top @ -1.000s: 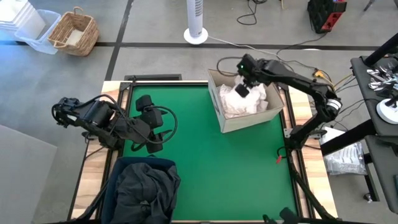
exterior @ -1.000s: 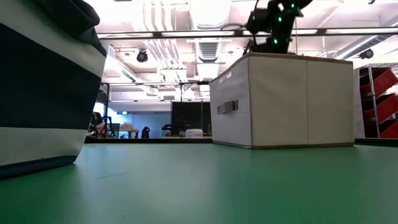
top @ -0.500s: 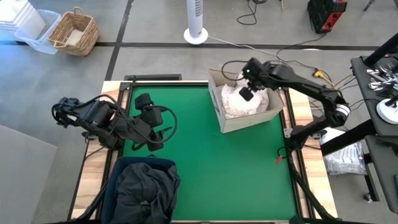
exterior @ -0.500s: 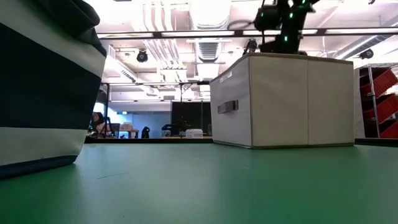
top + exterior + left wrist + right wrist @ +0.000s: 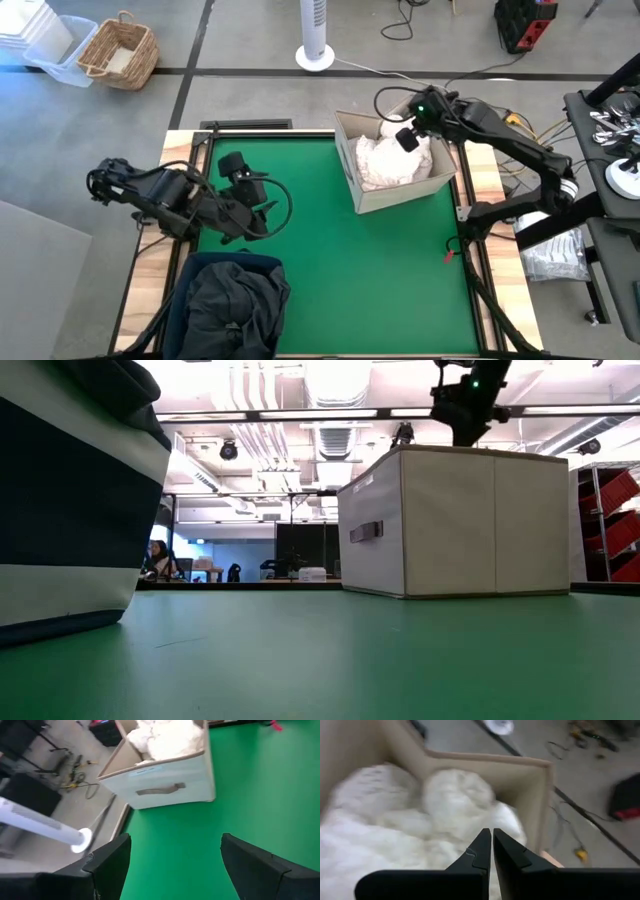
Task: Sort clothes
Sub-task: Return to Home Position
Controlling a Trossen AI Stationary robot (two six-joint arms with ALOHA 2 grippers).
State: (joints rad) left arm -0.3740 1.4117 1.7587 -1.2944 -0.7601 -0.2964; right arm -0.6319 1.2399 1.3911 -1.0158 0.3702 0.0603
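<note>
High view hangs straight over the green-topped table (image 5: 330, 250), far enough up to take in the whole top and the grey floor (image 5: 250, 100) around it. Low view sits right at table-top level, looking flat across the green to the beige fabric-sided box (image 5: 455, 520), with the navy-and-white striped fabric bin (image 5: 70, 500) looming close at the picture's left. Left wrist view looks down across the green at that same box (image 5: 165, 785) from a way off; right wrist view is tight above the white clothes (image 5: 395, 830) inside it
</note>
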